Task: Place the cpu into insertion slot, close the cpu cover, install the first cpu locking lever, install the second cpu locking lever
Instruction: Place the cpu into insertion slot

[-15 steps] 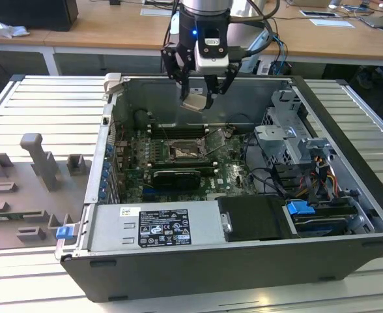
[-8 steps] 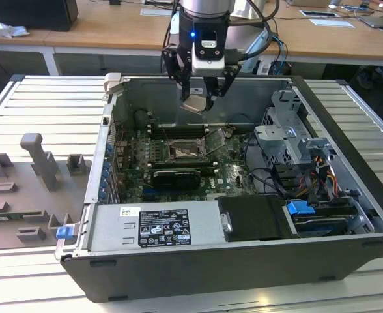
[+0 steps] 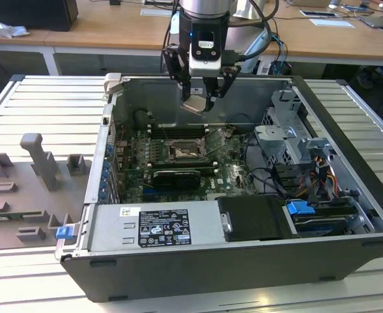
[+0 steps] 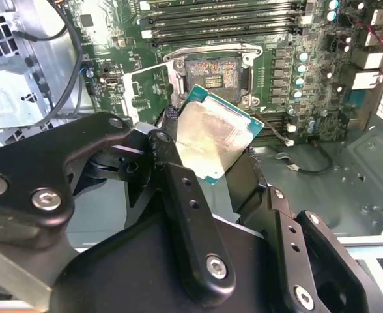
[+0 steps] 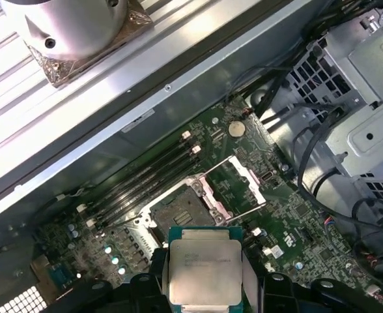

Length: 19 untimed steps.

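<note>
My gripper (image 3: pixel 197 99) hangs above the open computer case, shut on the cpu (image 3: pixel 195 104), a small square chip with a silvery top. In the second wrist view the cpu (image 4: pixel 214 134) (image 5: pixel 204 270) sits tilted between the black fingers (image 4: pixel 178 189), held by its edges. The insertion slot (image 3: pixel 180 151) (image 4: pixel 212 73) (image 5: pixel 182 212) lies below it on the green motherboard (image 3: pixel 234 173), its dark pin field bare. Beside the socket the cpu cover (image 5: pixel 251 181) stands flipped open. A thin wire lever (image 5: pixel 247 210) is raised next to it.
Long black memory slots (image 5: pixel 146 179) run beside the socket. A black graphics card (image 3: pixel 175 177) lies in front of it. The power supply (image 3: pixel 156 225) fills the case front, and a drive cage (image 3: pixel 289 137) with cables stands on the exterior view's right. Grey fixtures (image 3: pixel 42 163) rest outside.
</note>
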### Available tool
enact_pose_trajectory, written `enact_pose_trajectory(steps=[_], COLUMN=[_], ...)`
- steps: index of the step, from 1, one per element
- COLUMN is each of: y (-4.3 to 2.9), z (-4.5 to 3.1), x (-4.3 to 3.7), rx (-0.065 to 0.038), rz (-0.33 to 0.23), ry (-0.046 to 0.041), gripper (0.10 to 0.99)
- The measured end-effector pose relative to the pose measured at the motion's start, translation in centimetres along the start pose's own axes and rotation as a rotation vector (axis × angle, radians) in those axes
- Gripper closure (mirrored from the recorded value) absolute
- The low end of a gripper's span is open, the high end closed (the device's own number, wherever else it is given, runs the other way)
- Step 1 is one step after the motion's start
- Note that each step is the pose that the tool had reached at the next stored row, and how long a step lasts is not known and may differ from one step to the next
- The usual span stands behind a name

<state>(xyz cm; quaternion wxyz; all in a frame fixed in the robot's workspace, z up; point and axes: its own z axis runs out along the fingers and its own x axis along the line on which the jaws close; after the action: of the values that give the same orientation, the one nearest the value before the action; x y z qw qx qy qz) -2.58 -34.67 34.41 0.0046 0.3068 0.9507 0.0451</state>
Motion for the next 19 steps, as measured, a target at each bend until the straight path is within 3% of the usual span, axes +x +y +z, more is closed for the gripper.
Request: enact_pose_trajectory(steps=[13,19], y=[0.0,-0.03], z=[0.06,0.31], x=[0.0,0.0], rx=[-0.003,-0.003], rz=[0.135,0.162], ry=[-0.012,-0.0143], gripper=[0.545,0.545])
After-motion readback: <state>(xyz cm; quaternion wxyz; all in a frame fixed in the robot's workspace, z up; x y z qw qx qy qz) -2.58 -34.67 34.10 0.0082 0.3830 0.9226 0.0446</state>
